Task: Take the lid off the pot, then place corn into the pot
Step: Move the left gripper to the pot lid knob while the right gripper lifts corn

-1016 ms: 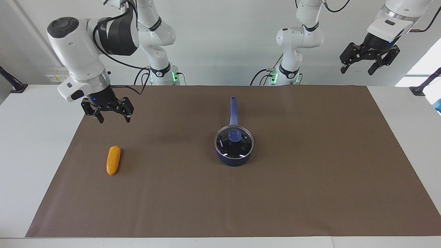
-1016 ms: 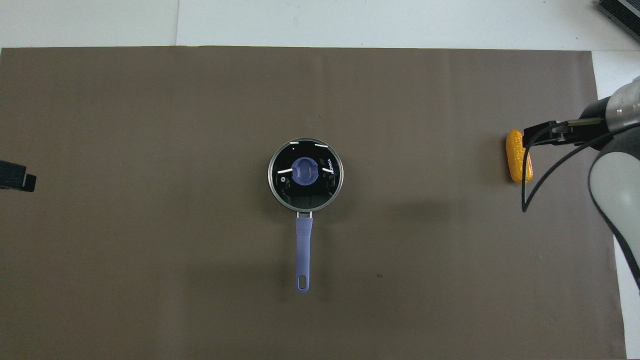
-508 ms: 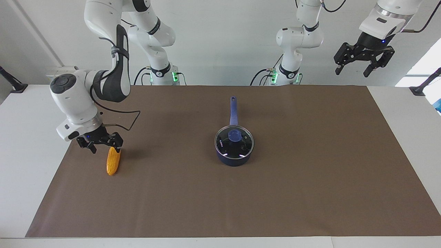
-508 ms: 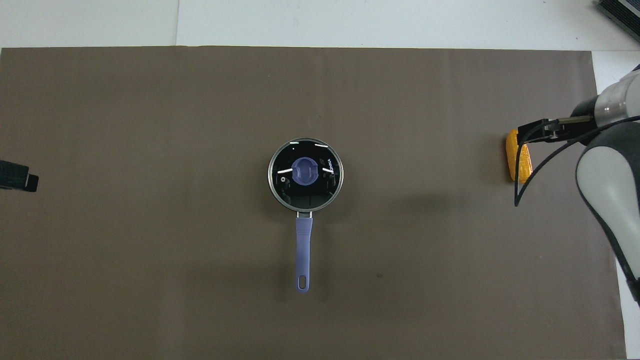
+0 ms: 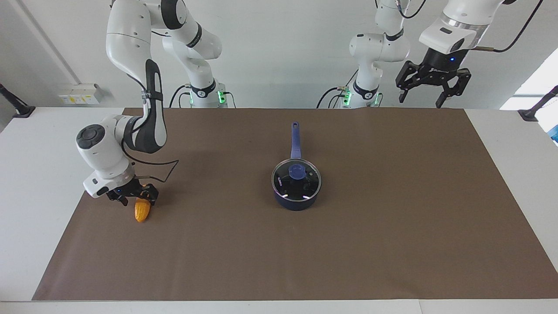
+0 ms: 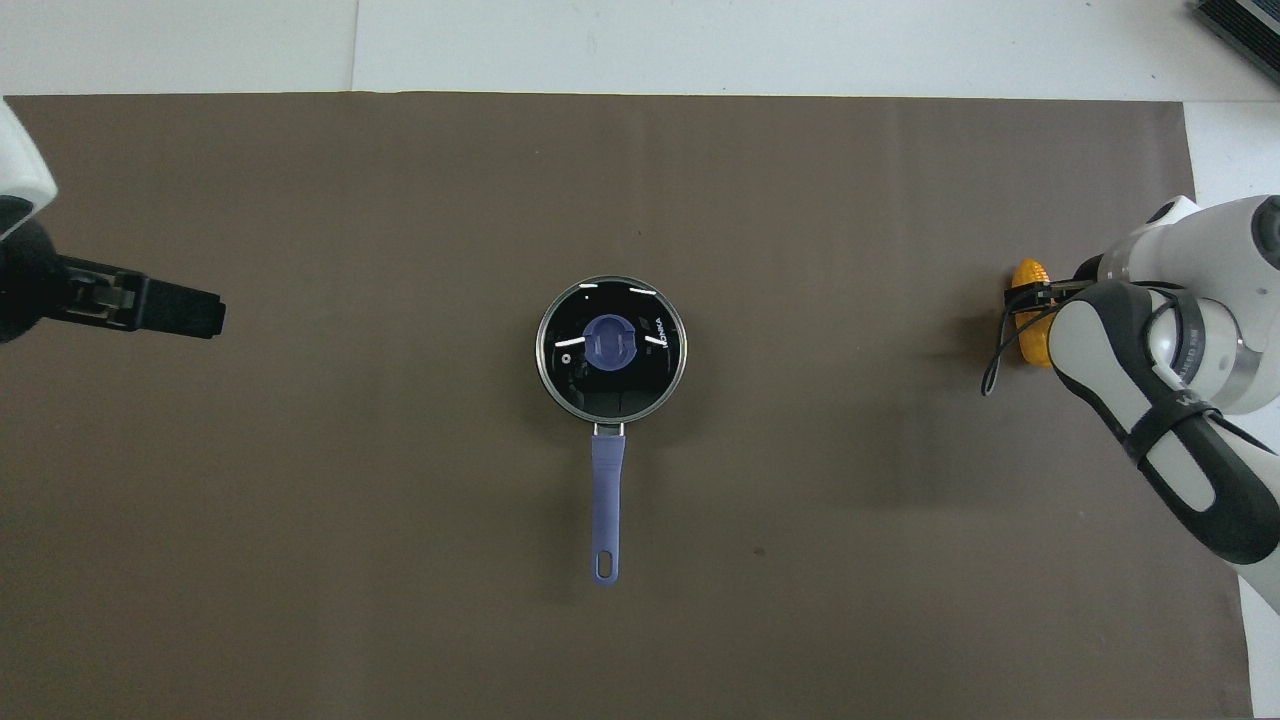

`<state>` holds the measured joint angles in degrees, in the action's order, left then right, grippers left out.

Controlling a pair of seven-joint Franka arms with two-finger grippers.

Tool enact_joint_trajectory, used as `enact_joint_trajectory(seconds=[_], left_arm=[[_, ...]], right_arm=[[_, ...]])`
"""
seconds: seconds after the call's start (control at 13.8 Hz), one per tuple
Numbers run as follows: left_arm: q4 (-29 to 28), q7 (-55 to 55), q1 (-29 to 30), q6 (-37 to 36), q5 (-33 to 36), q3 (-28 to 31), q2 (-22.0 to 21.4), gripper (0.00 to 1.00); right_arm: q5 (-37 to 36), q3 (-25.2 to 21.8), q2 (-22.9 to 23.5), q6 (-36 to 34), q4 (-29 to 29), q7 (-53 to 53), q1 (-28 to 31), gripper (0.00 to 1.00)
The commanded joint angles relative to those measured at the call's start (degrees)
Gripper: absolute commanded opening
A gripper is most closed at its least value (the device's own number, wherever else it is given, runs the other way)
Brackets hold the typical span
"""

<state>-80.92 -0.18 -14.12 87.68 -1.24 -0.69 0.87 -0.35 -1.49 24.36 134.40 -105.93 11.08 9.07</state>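
The pot (image 5: 296, 199), dark blue with a long lighter-blue handle (image 6: 607, 490) pointing toward the robots, stands mid-table. The glass lid (image 5: 285, 183) with its blue knob (image 6: 609, 343) sits on it. The yellow-orange corn (image 5: 141, 212) lies flat toward the right arm's end of the table. My right gripper (image 5: 137, 199) is down at the mat, open, its fingers on either side of the corn's middle, which it hides. The corn's tip (image 6: 1029, 272) shows past the right wrist. My left gripper (image 5: 433, 89) hangs open, high over the left arm's end of the table, apart from the pot.
A brown mat (image 5: 392, 218) covers most of the white table (image 5: 514, 144). A thin black cable (image 5: 161, 168) loops from the right wrist just above the mat beside the corn. Dark stands sit at both table ends near the robots.
The right gripper has dropped from above the mat down around the corn. The left gripper has swung inward, toward the middle of the table, staying high and open.
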Motion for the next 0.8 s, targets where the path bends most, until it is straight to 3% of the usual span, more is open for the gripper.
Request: enact_joint_trajectory(seconds=[0.0, 0.07, 0.15, 0.22, 0.51, 0.73], left_arm=[[-0.82, -2.71, -3.88, 2.75, 0.19, 0.95, 2.11, 1.0], [-0.82, -4.8, -5.64, 3.98, 0.45, 0.96, 3.16, 1.0], [-0.82, -7.0, -7.4, 5.47, 0.54, 0.96, 4.48, 1.0], [-0.82, -8.33, -8.2, 6.7, 0.63, 0.96, 5.62, 1.0], [-0.73, -15.27, -13.2, 10.83, 1.07, 0.96, 10.54, 1.0], [-0.46, -20.37, -16.11, 14.52, 1.07, 0.96, 14.33, 1.0]], right_arm=[[-0.87, 0.52, -1.25, 0.34, -2.0, 0.86, 0.08, 0.81], [-1.05, 0.52, -1.25, 0.08, -2.0, 1.48, 0.16, 0.62], [-1.66, 0.43, -1.34, -0.01, -2.09, 2.27, 0.16, 0.36], [-2.8, 0.43, -1.34, -0.1, -2.09, 2.19, -0.01, 0.02], [-3.78, 0.43, -1.16, -1.5, -0.43, 1.4, -0.45, 0.0], [-3.86, 0.35, -2.56, -9.38, 4.48, 0.78, -1.68, 0.0]])
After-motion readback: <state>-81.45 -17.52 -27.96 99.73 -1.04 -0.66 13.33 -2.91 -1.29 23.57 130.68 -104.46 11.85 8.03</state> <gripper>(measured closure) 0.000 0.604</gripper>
